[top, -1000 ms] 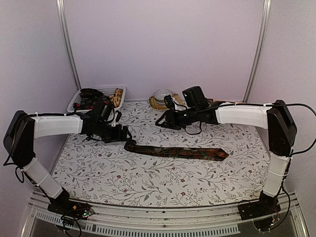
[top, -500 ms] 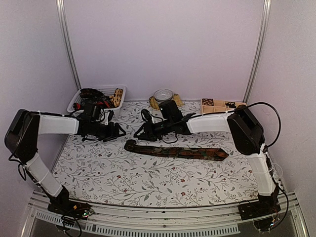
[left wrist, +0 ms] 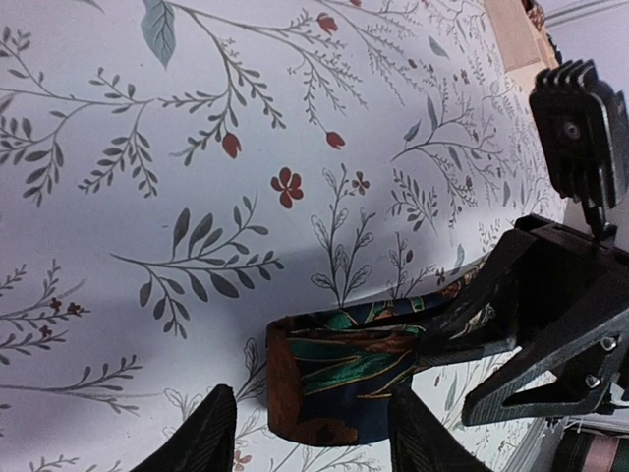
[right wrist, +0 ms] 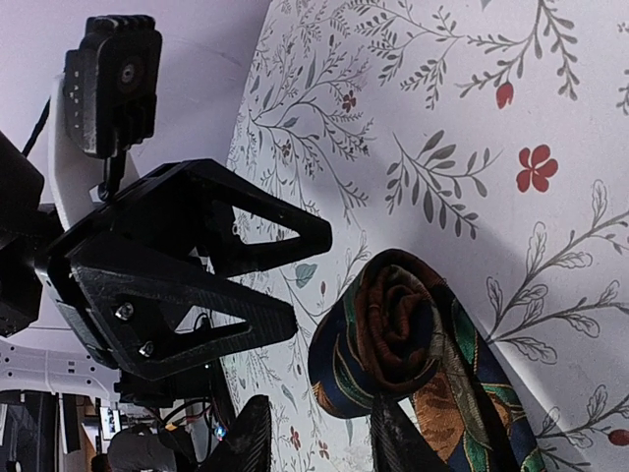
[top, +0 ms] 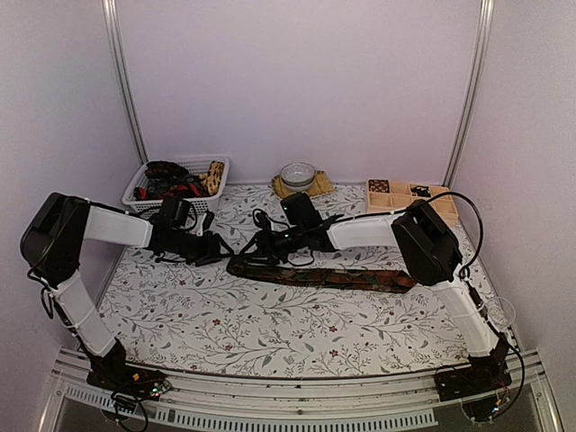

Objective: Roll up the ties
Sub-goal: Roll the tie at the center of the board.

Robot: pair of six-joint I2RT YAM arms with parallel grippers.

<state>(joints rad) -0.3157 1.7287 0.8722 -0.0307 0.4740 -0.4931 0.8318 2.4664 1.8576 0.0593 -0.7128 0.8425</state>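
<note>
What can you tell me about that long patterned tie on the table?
The tie is a long, narrow strip of silky-looking fabric, dark blue with rust-brown, green and gold patterning. It lies flat across the flowered table, pointed tip toward the right arm's side. Its other end is wound into a small loose roll, set between the fingers of the open left pincer, with the open right pincer close beside it.

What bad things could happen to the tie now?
1. The small roll looks loose and nothing pinches it, so it might uncurl.
2. The left fingers and right fingers crowd the same end; they could bump.
3. Most of the tie lies flat and unrolled; rolling could go crooked.
</note>
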